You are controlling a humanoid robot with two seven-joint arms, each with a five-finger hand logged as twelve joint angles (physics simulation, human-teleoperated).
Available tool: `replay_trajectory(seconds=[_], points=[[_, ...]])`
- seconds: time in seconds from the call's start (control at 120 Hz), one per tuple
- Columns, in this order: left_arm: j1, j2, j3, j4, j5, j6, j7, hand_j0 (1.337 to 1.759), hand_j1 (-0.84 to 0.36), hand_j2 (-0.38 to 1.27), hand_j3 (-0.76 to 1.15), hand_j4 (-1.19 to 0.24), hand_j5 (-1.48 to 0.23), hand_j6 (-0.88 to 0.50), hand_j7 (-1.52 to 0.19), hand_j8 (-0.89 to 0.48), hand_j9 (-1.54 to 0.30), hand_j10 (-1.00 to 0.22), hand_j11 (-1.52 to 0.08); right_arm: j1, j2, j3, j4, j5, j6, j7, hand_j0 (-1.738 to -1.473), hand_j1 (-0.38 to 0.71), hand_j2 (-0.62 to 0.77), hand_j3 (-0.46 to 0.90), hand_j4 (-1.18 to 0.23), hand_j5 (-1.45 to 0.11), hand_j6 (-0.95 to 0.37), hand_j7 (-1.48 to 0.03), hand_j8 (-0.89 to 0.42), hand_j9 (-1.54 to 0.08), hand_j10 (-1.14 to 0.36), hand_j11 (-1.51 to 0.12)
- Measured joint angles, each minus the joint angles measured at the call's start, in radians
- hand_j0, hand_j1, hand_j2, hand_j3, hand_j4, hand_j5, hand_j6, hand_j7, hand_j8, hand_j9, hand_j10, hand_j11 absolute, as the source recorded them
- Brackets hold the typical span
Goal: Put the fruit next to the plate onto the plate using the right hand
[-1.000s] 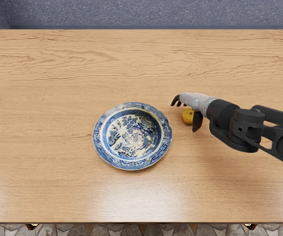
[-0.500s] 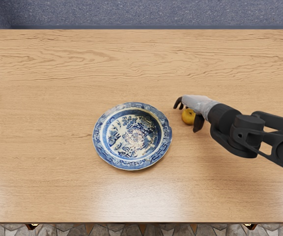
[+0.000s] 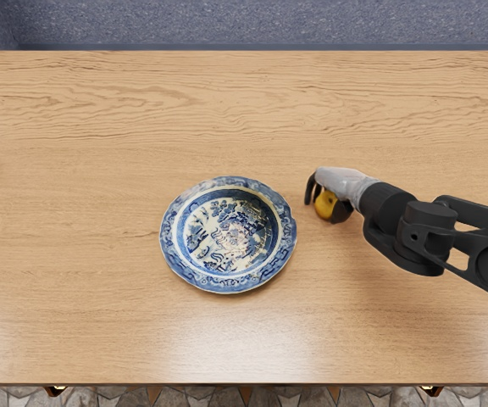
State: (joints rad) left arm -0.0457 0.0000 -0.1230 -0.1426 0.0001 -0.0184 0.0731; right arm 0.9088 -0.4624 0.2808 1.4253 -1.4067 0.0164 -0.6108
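Just right of the plate (image 3: 169, 234), the right hand (image 3: 335, 183) was clamped round the fruit (image 3: 323, 204) resting on the table (image 3: 227, 110); grasp looked done, so a lift over the rim seemed next

Small yellow fruit (image 3: 324, 203) just right of blue-patterned plate (image 3: 169, 229)

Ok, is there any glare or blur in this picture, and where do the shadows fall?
Head view: sharp all over, no blur; a pale sheen on the table in front of the plate; a faint soft shadow under the arm of the right hand, which grips the yellow fruit.
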Motion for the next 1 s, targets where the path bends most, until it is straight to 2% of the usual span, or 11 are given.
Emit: replay_trajectory(seconds=[0.15,0.292,0.625,1.0], points=[[0.0,0.0,0.0,0.0,0.0,0.0,0.0,1.658,0.33,0.0,0.0,-0.02,-0.02,-0.02,-0.02,-0.02,-0.02,-0.02,-0.02,0.005,0.0,0.011,-0.001,0.005,-0.003,0.0,-1.654,0.25,0.26,0.0,-0.65,-0.81,-0.59,-0.83,-0.47,-0.83,-0.63,-0.84],[0.001,0.0,0.0,0.0,0.0,0.0,0.0,1.658,0.33,0.0,0.0,-0.02,-0.02,-0.02,-0.02,-0.02,-0.02,-0.02,-0.02,0.015,-0.002,0.031,0.004,0.009,0.002,0.0,-1.656,0.25,0.34,0.0,-0.66,-0.83,-0.63,-0.84,-0.52,-0.85,-0.67,-0.85],[0.001,0.0,0.0,0.0,0.0,0.0,0.0,1.658,0.33,0.0,0.0,-0.02,-0.02,-0.02,-0.02,-0.02,-0.02,-0.02,-0.02,0.091,0.002,0.054,0.013,0.105,0.032,0.0,-1.656,0.22,0.31,0.0,-0.66,-0.85,-0.65,-0.85,-0.54,-0.86,-0.69,-0.87],[0.0,0.0,0.0,0.0,0.0,0.0,0.0,1.658,0.33,0.0,0.0,-0.02,-0.02,-0.02,-0.02,-0.02,-0.02,-0.02,-0.02,0.155,0.151,0.069,0.018,0.129,0.04,0.0,-1.657,0.24,0.34,0.0,-0.66,-0.86,-0.63,-0.86,-0.52,-0.87,-0.68,-0.87]])
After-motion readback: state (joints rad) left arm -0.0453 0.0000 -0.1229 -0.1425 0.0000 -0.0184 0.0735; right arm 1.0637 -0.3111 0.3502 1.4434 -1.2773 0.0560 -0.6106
